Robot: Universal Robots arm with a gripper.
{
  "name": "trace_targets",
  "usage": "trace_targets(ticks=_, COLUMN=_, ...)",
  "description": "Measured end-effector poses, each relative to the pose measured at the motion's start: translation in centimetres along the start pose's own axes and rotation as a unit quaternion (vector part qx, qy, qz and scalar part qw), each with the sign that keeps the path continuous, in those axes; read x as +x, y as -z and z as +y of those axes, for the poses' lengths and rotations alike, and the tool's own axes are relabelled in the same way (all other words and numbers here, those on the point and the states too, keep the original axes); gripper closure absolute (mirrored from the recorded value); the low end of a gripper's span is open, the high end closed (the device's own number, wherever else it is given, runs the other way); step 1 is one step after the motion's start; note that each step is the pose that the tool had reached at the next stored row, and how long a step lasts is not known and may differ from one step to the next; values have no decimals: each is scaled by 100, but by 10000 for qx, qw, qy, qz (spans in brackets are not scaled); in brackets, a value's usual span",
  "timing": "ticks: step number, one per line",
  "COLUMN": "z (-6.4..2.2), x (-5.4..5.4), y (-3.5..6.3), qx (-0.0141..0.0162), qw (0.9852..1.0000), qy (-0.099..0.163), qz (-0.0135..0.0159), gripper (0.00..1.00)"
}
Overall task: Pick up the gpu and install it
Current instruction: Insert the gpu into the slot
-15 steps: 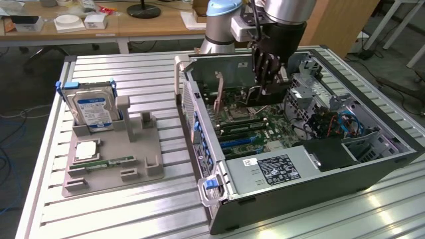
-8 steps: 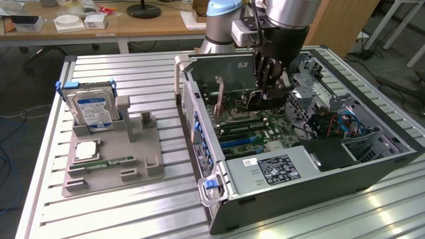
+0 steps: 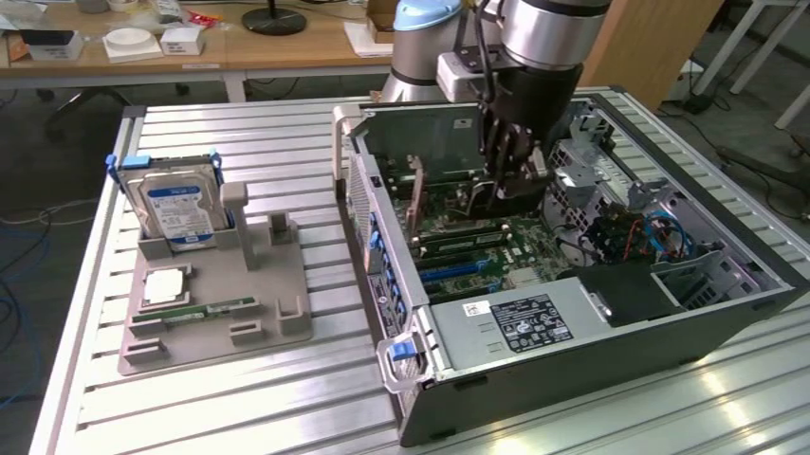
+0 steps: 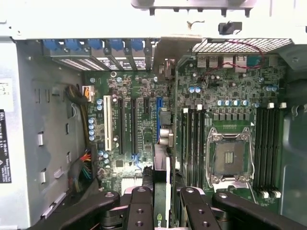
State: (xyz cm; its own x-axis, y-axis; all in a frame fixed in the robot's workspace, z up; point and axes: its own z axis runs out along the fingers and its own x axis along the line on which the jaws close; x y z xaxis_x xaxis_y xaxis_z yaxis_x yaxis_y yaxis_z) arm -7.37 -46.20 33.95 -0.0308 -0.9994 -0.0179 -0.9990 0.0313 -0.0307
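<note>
The gpu (image 4: 162,143) is seen edge-on in the wrist view, a thin card standing upright over the motherboard's expansion slots (image 4: 127,124). Its silvery end bracket (image 4: 169,53) reaches toward the case's rear wall. My gripper (image 4: 165,203) is shut on the card, one black finger (image 4: 140,208) on each side. From the exterior view, my gripper (image 3: 513,180) is at about the height of the open computer case's top, holding the gpu (image 3: 475,194) well above the motherboard (image 3: 487,246). The card's edge is not yet seated in a slot.
Beside the case, on the exterior view's left, a grey fixture (image 3: 215,294) holds the silver hard drive (image 3: 177,209) and a green memory stick (image 3: 209,308). The power supply (image 3: 519,322), drive cage (image 3: 595,180) and cables (image 3: 646,237) crowd the case. The CPU socket (image 4: 232,158) is open.
</note>
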Motion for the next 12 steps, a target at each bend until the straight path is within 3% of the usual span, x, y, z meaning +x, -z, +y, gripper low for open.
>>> trace_targets(ticks=12, z=59, x=8, y=-150, qx=-1, qw=10000, qy=0, qz=1, gripper=74)
